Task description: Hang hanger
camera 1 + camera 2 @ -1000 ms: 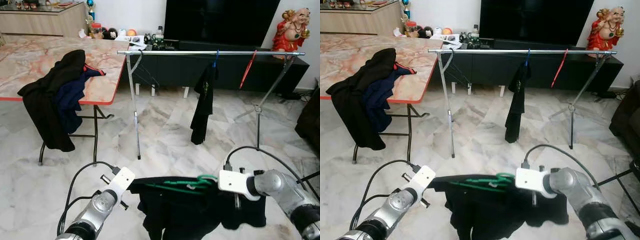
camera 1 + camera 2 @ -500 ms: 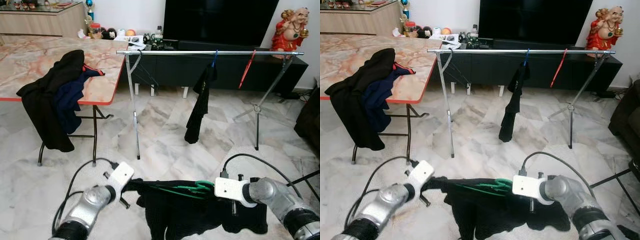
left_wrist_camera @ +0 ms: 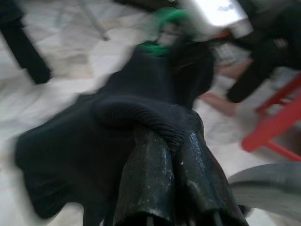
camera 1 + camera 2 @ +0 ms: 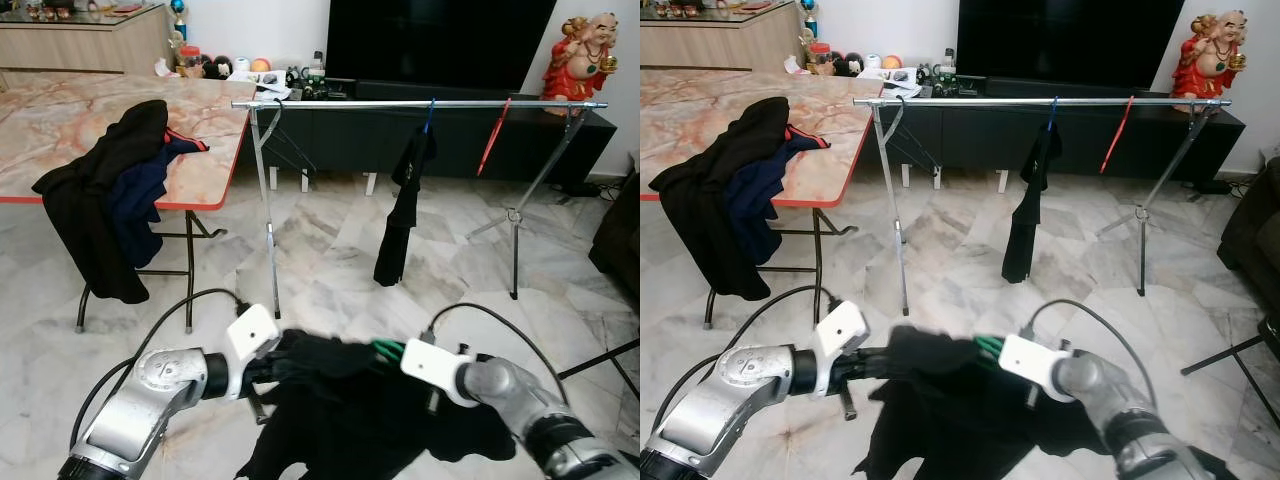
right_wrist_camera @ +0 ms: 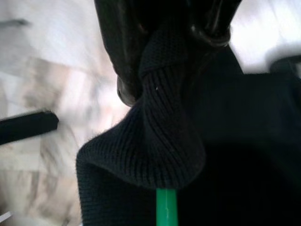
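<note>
Both hands grip a black sweater on a green hanger, low in the frame's middle.

The left hand (image 4: 285,352) pinches a fold of the black sweater (image 4: 350,410); the right hand (image 4: 395,352) is closed on knit by the green hanger (image 4: 390,349) (only its tip pokes out). The cloth sags, bunched and blurred. At the top, a clothes rail (image 4: 420,104) carries a dark garment (image 4: 402,215) and a red hanger (image 4: 493,138). Clothes (image 4: 105,195) drape off the desk (image 4: 60,125), upper left.

Head cameras look forward and down, clothes rail (image 4: 420,104) at 12 o'clock; wrist cameras sit close on the black garment (image 3: 94,141); all share it.
</note>
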You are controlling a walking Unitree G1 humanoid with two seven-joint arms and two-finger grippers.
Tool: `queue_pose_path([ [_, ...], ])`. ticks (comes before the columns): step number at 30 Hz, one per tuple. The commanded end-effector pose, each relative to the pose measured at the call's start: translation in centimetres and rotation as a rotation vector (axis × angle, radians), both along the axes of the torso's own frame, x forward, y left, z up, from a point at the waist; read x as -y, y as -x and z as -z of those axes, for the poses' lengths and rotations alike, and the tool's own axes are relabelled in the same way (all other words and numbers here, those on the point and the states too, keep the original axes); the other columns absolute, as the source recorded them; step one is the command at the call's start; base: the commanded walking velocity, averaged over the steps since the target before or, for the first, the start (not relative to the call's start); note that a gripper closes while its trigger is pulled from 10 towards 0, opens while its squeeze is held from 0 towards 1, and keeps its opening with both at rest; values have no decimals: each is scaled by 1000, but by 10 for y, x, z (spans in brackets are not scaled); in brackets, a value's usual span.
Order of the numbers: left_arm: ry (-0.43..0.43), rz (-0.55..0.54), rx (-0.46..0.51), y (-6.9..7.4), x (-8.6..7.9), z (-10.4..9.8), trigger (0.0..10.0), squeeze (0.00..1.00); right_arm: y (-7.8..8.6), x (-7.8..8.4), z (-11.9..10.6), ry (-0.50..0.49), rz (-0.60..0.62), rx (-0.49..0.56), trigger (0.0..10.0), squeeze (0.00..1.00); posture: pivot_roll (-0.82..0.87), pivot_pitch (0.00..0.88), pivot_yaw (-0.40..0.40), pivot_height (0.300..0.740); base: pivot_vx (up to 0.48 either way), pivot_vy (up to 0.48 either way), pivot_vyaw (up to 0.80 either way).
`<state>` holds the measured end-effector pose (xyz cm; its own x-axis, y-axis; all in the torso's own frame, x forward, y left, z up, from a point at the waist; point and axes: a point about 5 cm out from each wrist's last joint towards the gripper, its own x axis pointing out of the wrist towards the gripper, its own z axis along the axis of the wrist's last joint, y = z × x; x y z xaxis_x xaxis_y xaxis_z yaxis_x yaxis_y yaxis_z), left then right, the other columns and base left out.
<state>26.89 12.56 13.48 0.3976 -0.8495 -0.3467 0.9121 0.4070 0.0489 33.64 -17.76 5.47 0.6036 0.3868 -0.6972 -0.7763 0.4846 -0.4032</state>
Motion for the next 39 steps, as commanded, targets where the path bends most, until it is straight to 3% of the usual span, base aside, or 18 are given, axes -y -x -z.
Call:
queue_pose_path([
  [1, -5, 71, -19, 9, 6, -3, 5412, 0, -12, -13, -18, -136, 9, 32, 0, 0, 193, 8, -55, 740, 0, 0, 0],
  [2, -7, 88, -24, 11, 8, -3, 5412, 0, -13, -18, -21, -164, -4, 31, 0, 0, 193, 8, -55, 740, 0, 0, 0],
  [3, -9, 113, -31, 15, 10, -3, 10000, 0, -15, -24, -25, -199, -27, 38, 0, 0, 193, 4, -55, 740, 0, 0, 0],
  [4, -13, 129, -41, 18, 10, -5, 10000, 290, -17, -29, -29, -228, -40, 39, 0, 0, 193, 4, -55, 740, 0, 0, 0],
  [5, -13, 129, -41, 18, 10, -5, 10000, 290, -17, -29, -29, -228, -40, 39, 0, 0, 193, 4, -55, 740, 0, 0, 0],
  [6, -12, 136, -45, 20, 10, -6, 10000, 541, -17, -31, -30, -239, -52, 38, 0, 0, 193, 4, -55, 740, 0, 0, 0],
  [7, -4, 151, -50, 23, 8, -11, 10000, 1000, -18, -35, -33, -242, -68, 41, 0, 0, 196, 1, -57, 740, 0, 0, 0],
  [39, -13, 142, -53, 26, 5, -16, 10000, 1000, -20, -35, -35, -234, -84, 42, 0, 0, 204, 0, -61, 740, 0, 0, 0],
])
